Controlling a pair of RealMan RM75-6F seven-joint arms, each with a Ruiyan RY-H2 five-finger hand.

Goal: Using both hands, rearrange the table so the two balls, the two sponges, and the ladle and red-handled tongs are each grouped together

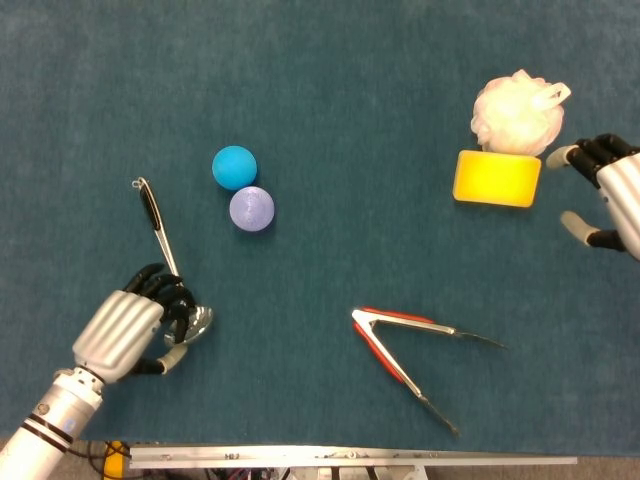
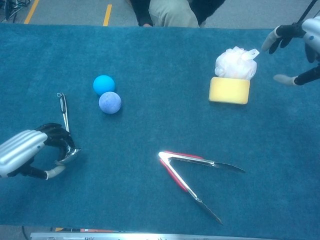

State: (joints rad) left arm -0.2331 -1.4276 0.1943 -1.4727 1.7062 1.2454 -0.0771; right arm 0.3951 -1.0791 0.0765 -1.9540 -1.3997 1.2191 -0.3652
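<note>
Ladle (image 1: 165, 250), steel with a dark grip section on the stem, lying at the near left of the blue cloth table (image 1: 360, 90); its bowl is being clasped by the left hand (image 1: 135, 328), whose fingers are curling around the bowl end while the handle is pointing away up the table. Judged stiff, fairly light and slick; a hold low on the stem just above the bowl looks steadier than the rounded bowl itself, which may be prone to twisting.

Red-handled tongs (image 1: 410, 345), lying open in a V at near centre, well apart from the ladle. Likely springy and slippery; best taken near the hinge.

Cyan ball (image 1: 234, 166) and lavender ball (image 1: 251, 209), touching each other left of centre, already grouped.

Yellow sponge (image 1: 496, 178) and white mesh sponge (image 1: 517, 110), touching at the far right, already grouped. Both probably soft and light.

Right hand (image 1: 610, 195), hovering just beside the sponges, fingers spread, holding nothing.
</note>
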